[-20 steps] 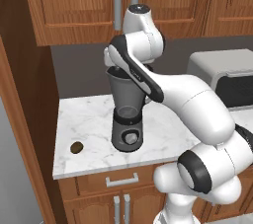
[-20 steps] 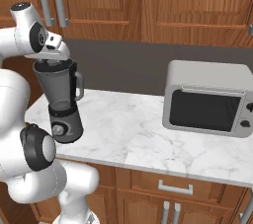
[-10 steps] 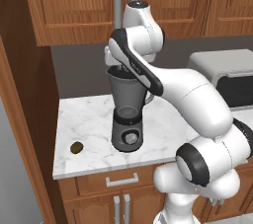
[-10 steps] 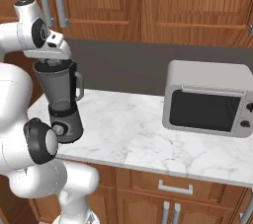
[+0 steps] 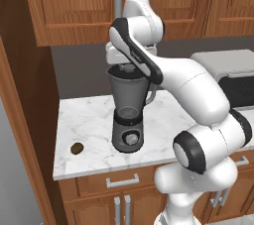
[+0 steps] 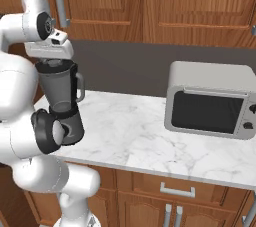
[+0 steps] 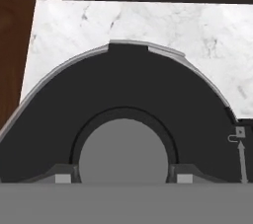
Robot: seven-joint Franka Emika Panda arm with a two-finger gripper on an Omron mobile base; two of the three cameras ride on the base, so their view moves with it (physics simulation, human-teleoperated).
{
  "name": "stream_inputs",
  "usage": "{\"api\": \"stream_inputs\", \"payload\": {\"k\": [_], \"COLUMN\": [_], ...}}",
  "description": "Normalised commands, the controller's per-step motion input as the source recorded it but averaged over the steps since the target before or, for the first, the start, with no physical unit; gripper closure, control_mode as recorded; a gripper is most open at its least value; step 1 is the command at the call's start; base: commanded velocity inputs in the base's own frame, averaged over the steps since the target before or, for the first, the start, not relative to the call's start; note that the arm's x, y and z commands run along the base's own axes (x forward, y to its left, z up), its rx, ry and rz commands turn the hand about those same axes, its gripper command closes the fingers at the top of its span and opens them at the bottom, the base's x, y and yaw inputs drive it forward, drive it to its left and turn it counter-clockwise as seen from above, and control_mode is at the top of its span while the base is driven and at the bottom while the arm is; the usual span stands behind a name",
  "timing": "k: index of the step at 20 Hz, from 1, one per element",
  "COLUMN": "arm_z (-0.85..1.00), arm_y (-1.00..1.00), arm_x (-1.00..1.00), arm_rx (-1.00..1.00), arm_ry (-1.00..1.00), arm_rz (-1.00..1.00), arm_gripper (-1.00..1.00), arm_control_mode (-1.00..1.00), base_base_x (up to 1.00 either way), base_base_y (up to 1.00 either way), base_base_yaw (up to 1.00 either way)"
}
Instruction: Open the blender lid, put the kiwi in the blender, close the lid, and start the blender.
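Setting: a home kitchen, rendered. Evidence follows, placed relative to the counter (image 6: 150, 136).

Counter: white marble with grey veining, running out of frame on the right in both base views.

Below the counter: wooden drawers and cabinet doors with silver bar handles (image 6: 175, 190).

Above the counter: a row of wooden upper cabinets (image 6: 195, 6) with raised panels, over a dark grey backsplash (image 6: 125, 66).

On the counter: a grey toaster oven (image 6: 212, 100) with a dark glass door at the right end; a blender (image 5: 129, 112) with a smoky jar near the left end; a kiwi (image 5: 77, 147) by the counter's front left edge.

Left of the counter: a tall wooden side panel (image 5: 20, 120).
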Motion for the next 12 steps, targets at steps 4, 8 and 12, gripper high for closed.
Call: {"api": "stream_inputs", "payload": {"k": [4, 8, 12], "arm_z": [-0.06, 0.28, 0.44], "arm_y": [0.0, -0.08, -0.14], "arm_x": [-0.01, -0.13, -0.19], "arm_rx": [0.0, 0.01, 0.01], "arm_ry": [0.0, -0.01, -0.1], "arm_rz": [0.0, 0.0, 0.0], "arm_gripper": [1.0, 1.0, 1.0], "arm_control_mode": [-1.0, -1.0, -1.0], "base_base_x": [0.0, 0.0, 0.0], "base_base_y": [0.0, 0.0, 0.0], "base_base_yaw": [0.0, 0.0, 0.0]}}
